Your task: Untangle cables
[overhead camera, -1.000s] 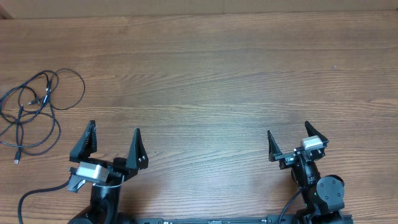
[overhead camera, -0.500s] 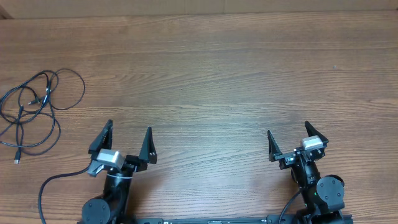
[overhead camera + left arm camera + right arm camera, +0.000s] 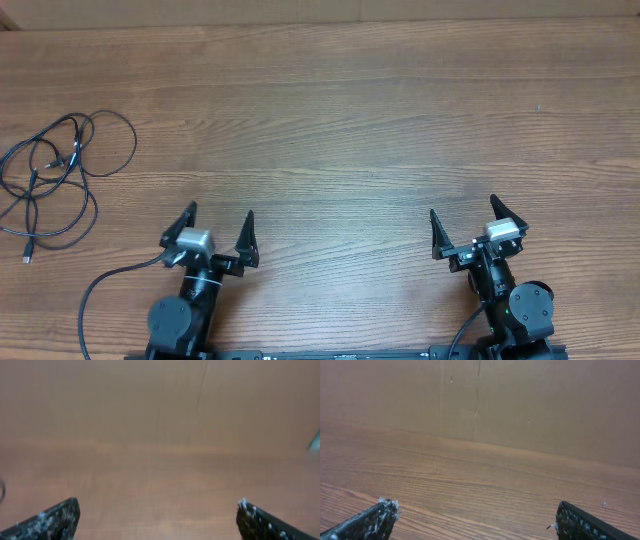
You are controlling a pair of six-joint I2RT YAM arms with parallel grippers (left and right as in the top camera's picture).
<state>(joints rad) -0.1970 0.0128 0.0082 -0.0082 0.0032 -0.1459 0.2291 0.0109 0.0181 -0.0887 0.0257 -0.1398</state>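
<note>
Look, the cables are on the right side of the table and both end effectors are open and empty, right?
No. The cables lie on the left side of the table, as the overhead view shows. The left end effector and right end effector are open and empty.

Cables (image 3: pixel 50 175) far left, my claws at the near edge.
The cables lie on the table (image 3: pixel 350 120), ahead and to the left of my left claw (image 3: pixel 220 212); my right claw (image 3: pixel 463 208) sits well apart, over the right side.
</note>
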